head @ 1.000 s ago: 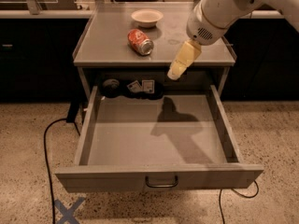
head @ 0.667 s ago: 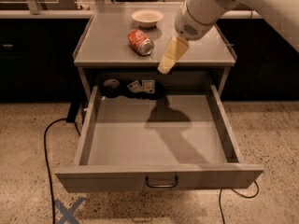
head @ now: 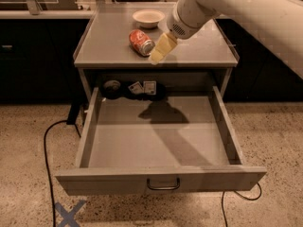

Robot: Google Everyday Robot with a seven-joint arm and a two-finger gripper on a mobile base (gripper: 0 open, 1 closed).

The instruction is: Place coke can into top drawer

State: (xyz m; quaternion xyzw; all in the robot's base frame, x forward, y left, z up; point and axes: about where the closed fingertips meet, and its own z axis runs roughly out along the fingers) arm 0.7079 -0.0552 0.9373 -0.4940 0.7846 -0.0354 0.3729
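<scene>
The coke can, red with a silver top, lies on its side on the grey cabinet top. My gripper hangs just to the right of the can, its yellowish tips well above the cabinet top and near the can's silver end. The top drawer is pulled fully out below, with its grey inside bare and a dark pull handle at the centre of its front panel.
A white bowl stands behind the can on the cabinet top. Small dark items sit at the back of the drawer opening. Black cables run on the speckled floor to the left and right. Blue tape marks an X on the floor.
My gripper has moved left across the cabinet top, from a little right of the middle to right beside the coke can. The can and the drawer have not moved.
</scene>
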